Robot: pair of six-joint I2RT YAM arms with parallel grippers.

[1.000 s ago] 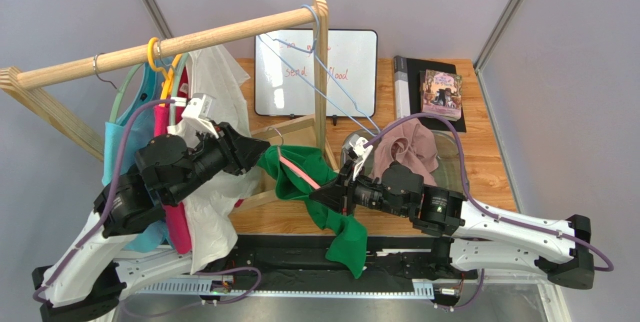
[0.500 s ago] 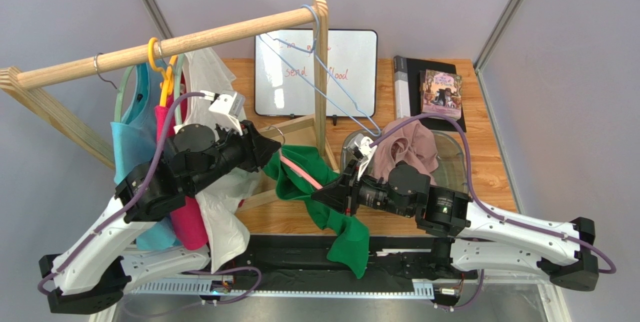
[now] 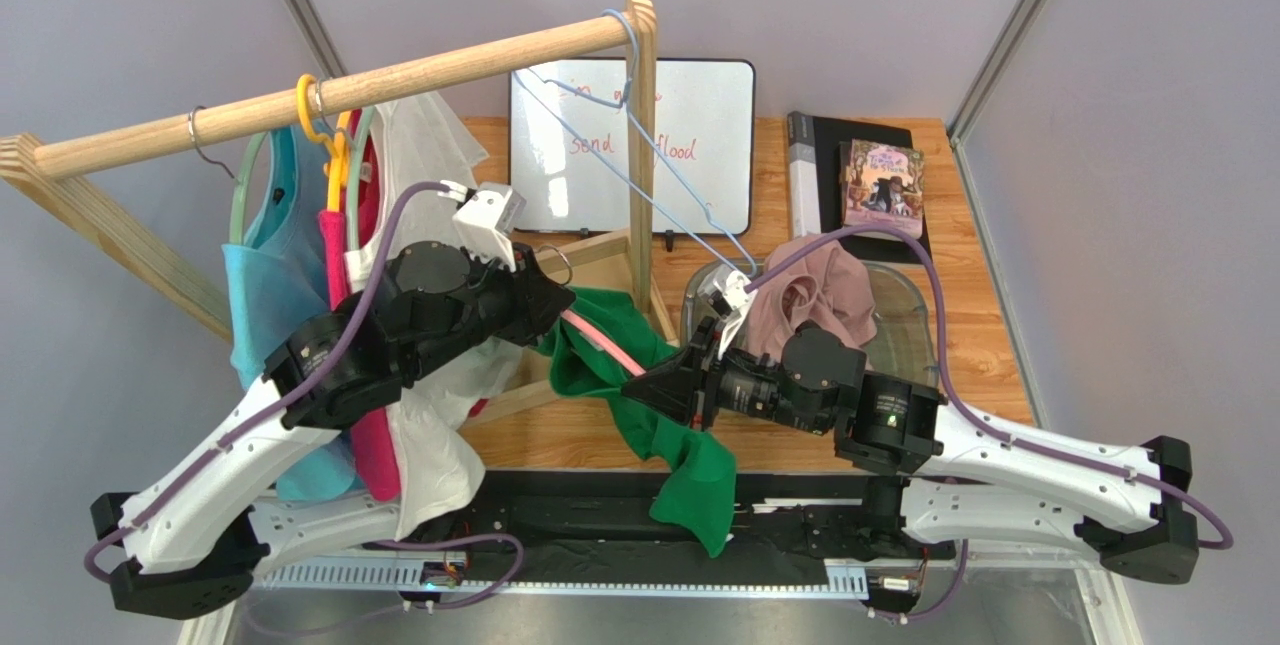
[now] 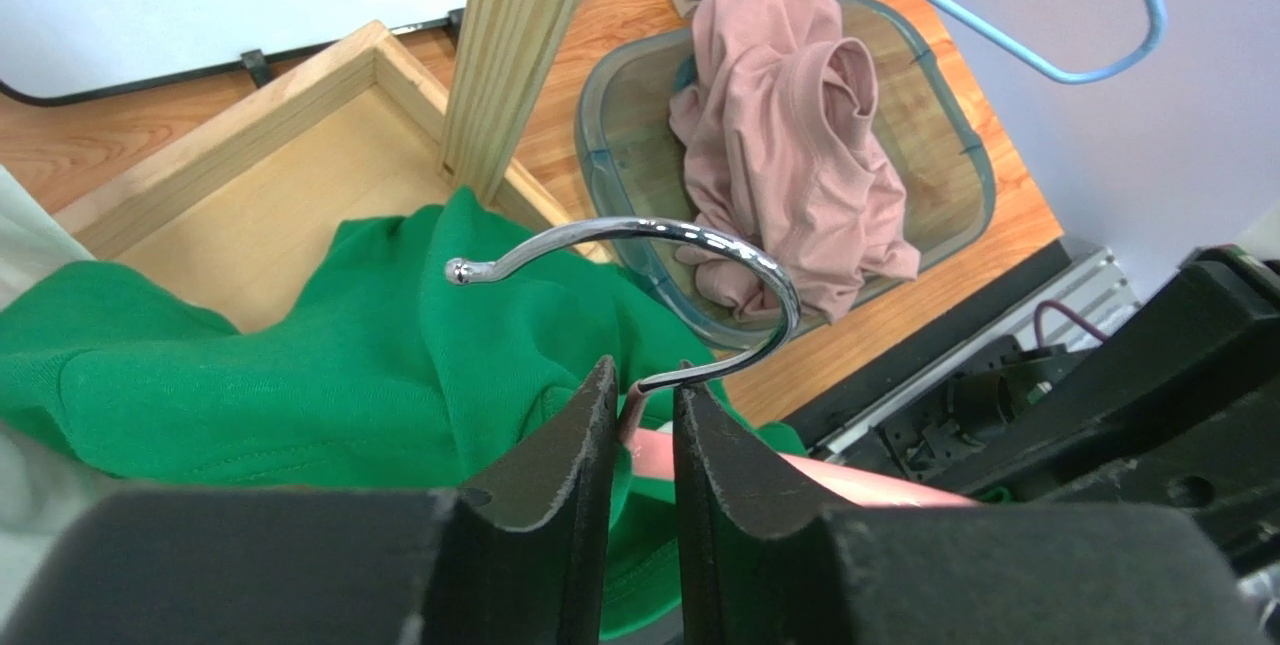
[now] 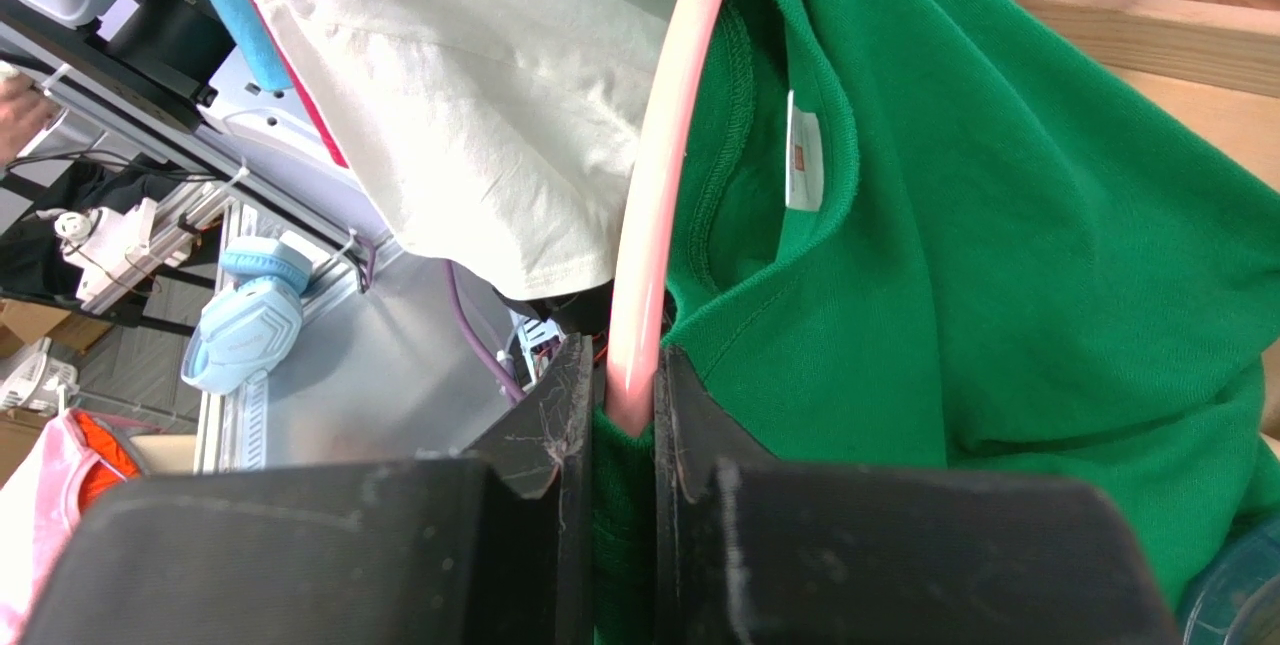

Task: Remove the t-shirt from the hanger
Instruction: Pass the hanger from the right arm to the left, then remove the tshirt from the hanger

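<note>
Overhead and wrist views, removal of the green t-shirt [image 3: 694, 483] from its pink hanger [image 5: 654, 225]. The garment is held above the middle of the wooden surface [image 3: 977, 300], clear of the clothes rail [image 3: 376, 83], with its loose bulk drooping toward 6 o'clock over the near edge. The left gripper [image 4: 643, 390] is placed at 10 o'clock of the shirt; its fingers [image 4: 579, 435] stand narrowly apart, with the wire neck of the metal hook [image 4: 676, 233] between them (no pinch on the wire is visible). The right gripper [image 5: 624, 363], at 3 o'clock of the shirt, has its fingers closed on one arm of the pink hanger, green cloth being caught alongside. The task is judged partly done: hanger and shirt are off the rail and controlled at both ends. The collar, however, is still threaded by the hanger arm, so the slipping of the shoulders off the hanger and its withdrawal through the neck opening are left.
</note>
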